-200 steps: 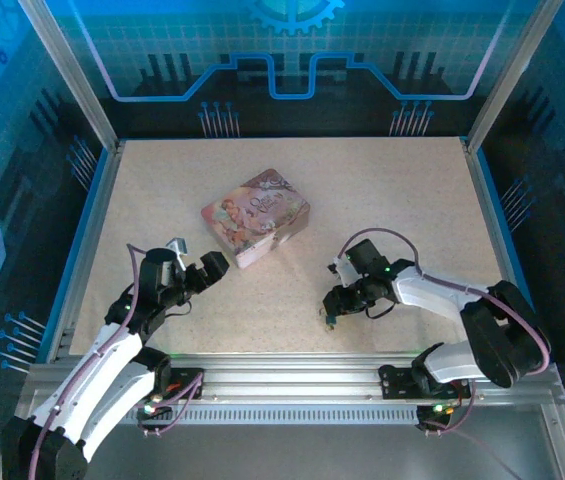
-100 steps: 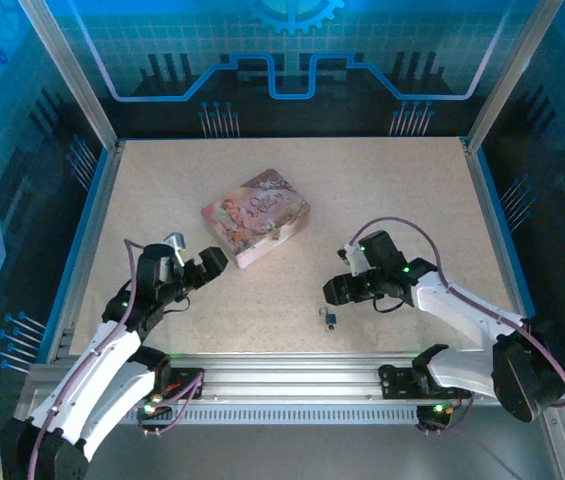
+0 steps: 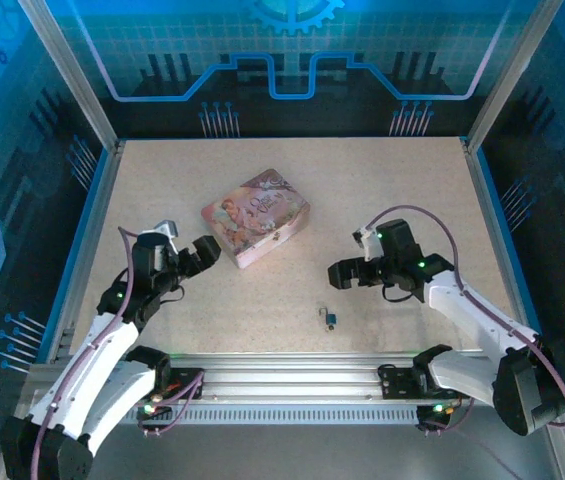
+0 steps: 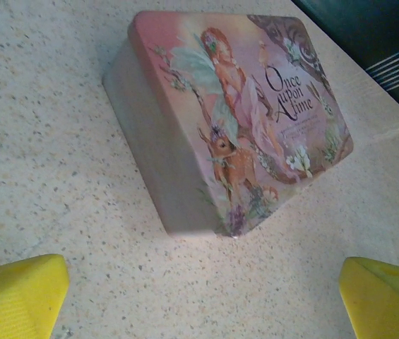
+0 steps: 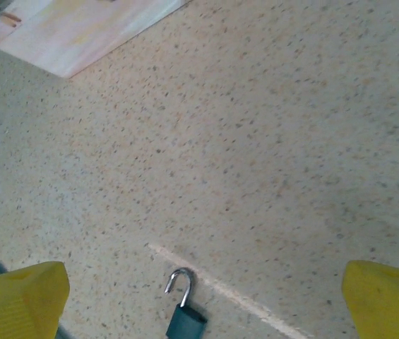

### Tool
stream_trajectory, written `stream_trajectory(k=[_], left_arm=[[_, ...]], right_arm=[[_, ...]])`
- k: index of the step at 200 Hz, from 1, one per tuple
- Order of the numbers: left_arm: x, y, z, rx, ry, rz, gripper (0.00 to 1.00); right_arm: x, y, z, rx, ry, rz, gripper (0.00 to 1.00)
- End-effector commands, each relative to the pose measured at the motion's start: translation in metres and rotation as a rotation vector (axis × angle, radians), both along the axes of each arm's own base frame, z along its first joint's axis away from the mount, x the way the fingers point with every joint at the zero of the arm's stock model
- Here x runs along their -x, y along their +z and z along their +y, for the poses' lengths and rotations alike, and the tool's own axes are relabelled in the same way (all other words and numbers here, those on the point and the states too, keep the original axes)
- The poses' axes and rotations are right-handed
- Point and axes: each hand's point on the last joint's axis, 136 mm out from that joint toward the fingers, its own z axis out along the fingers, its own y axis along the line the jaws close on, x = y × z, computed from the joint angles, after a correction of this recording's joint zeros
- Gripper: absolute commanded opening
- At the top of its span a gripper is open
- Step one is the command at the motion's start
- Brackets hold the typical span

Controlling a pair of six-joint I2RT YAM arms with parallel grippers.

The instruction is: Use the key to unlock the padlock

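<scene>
The tiny padlock [image 3: 331, 320] lies alone on the speckled table near the front edge. In the right wrist view the padlock [image 5: 185, 319] has a dark bluish body, and its silvery shackle is swung open with one leg free. I cannot make out the key; it may be hidden at the lock's cut-off bottom. My right gripper [image 3: 338, 275] hovers open just behind and right of the padlock, touching nothing. The right gripper [image 5: 203, 300] shows its yellow fingertips [image 5: 19, 296] far apart. My left gripper [image 3: 200, 256] is open too, with nothing between its yellow fingertips [image 4: 17, 293].
A pink picture-printed tin [image 3: 256, 217] lies shut mid-table, just ahead of the left gripper; the tin [image 4: 234, 120] reads "Once upon a time". A corner of the tin [image 5: 79, 28] shows at upper left. A pale scratch line [image 5: 234, 293] crosses the table [image 3: 402, 190] by the padlock.
My right gripper has let go and pulled away from the padlock, up and to the right, leaving it on the table. The left gripper has drawn back slightly to the left.
</scene>
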Motion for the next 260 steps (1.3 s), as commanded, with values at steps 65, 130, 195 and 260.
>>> stream_trajectory(k=[65, 130, 195, 260], left_arm=[[-0.022, 0.019, 0.037, -0.233, 0.084, -0.112, 0.99], [-0.041, 0.02, 0.058, -0.381, 0.126, -0.197, 0.99], [-0.063, 0.012, 0.067, -0.502, 0.11, -0.223, 0.99], [-0.082, -0.012, 0.073, -0.624, 0.068, -0.225, 0.99]], right_arm=[[-0.058, 0.034, -0.062, 0.043, -0.208, -0.219, 1.0], [-0.09, 0.033, -0.098, 0.112, -0.311, -0.397, 1.0], [-0.112, 0.028, -0.12, 0.246, -0.327, -0.557, 1.0], [-0.134, 0.016, -0.131, 0.306, -0.351, -0.66, 1.0]])
